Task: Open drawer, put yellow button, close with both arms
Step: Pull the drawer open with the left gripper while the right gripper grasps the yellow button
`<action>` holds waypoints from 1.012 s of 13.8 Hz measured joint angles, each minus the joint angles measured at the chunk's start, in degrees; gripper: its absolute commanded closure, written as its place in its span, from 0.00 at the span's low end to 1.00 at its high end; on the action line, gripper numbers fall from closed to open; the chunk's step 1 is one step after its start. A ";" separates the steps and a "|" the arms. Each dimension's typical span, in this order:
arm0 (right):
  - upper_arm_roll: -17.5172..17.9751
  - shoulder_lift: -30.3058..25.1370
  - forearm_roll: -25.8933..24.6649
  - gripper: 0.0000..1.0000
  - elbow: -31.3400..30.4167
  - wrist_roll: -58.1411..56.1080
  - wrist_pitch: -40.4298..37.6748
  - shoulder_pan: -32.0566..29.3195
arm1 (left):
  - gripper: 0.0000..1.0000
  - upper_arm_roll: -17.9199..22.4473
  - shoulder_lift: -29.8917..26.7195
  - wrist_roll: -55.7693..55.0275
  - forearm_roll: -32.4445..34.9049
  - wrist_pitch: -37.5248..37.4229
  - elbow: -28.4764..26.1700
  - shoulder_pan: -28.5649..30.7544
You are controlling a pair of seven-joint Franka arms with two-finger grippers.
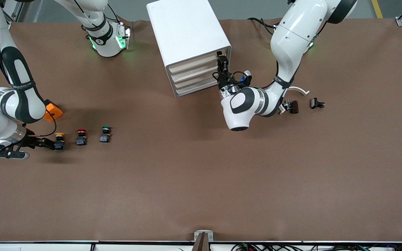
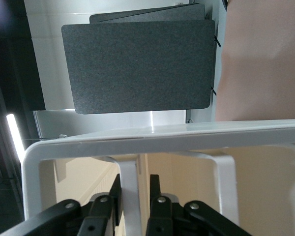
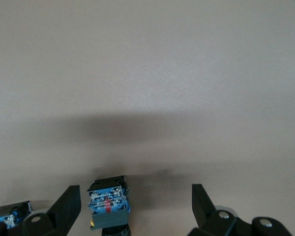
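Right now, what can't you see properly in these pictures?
- Inside the drawer: front view, its shut front hides it.
- Yellow button cap: right wrist view, cut off by the picture's edge, between the open right hand fingers.
- Left hand, closing on the drawer handle: left wrist view, mostly cut off by the edge.
- Small dark parts by the left arm: front view, too small to name.

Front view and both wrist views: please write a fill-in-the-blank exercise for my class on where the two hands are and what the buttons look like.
1. The left hand is at the front of the white ____.
2. In the left wrist view its fingers close on the handle of the ____ drawer.
3. The right hand, fingers open, is beside the button with the ____ cap.
4. Of the three buttons in the row, the middle one has a ____ cap.

Missing words: cabinet; top; yellow; red
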 measured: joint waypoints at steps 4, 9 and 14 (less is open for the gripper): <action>0.51 0.76 0.00 0.00 -1.48 0.00 1.45 0.11 | 0.88 -0.10 -0.01 -1.02 -0.20 -0.36 0.06 0.02; 0.84 1.45 0.04 0.00 -3.52 0.02 1.50 0.28 | 0.88 -0.08 -0.02 -1.14 -0.20 -0.26 0.07 0.28; 1.01 1.45 0.04 0.60 -3.97 0.03 1.50 0.70 | 0.88 0.12 -0.02 -1.16 -0.20 -0.09 0.45 2.91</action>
